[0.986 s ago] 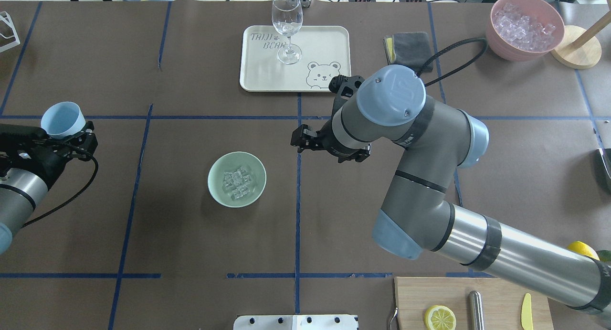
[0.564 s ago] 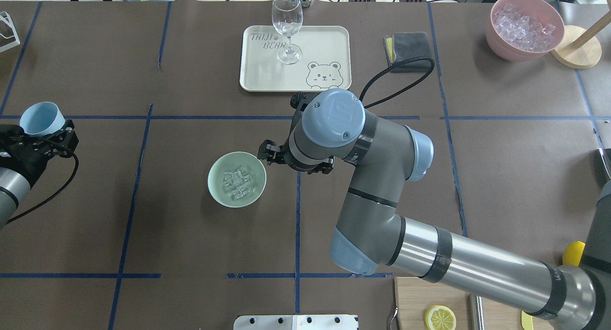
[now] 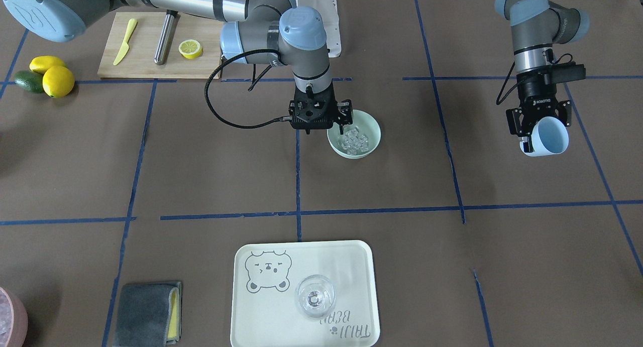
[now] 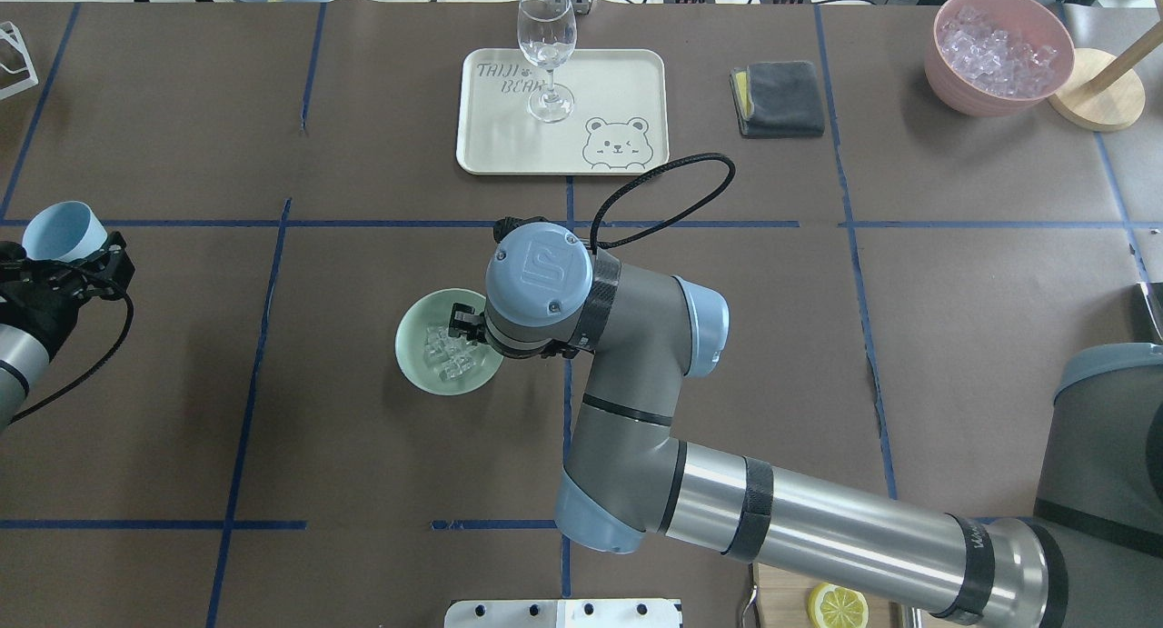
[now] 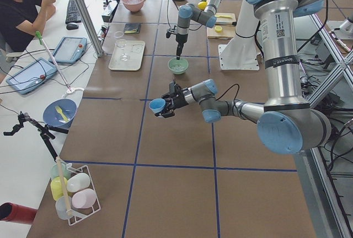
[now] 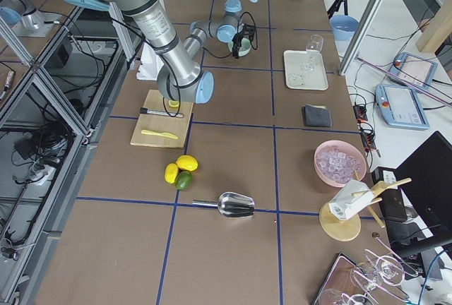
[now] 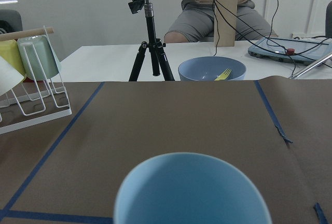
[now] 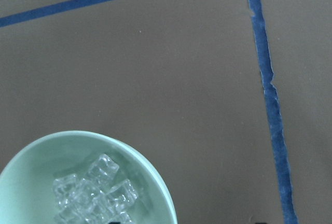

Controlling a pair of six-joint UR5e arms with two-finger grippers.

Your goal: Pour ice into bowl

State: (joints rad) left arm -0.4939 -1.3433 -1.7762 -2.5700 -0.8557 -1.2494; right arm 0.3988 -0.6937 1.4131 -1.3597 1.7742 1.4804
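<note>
We see two arms of grey and brushed-silver tubes with pale blue joints. Black bands ring the right arm point(image 4: 800, 519); its round wrist cap point(image 4: 538, 278) shows an embossed logo and small screws, and a black cable point(image 4: 700, 157) loops beside that cap.

Left claw point(image 3: 538, 130) tight, right claw point(image 3: 324, 124) wide

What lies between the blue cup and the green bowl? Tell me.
Only bare table cover crossed by one blue tape line, between cup and bowl; the overhead view shows it.
</note>
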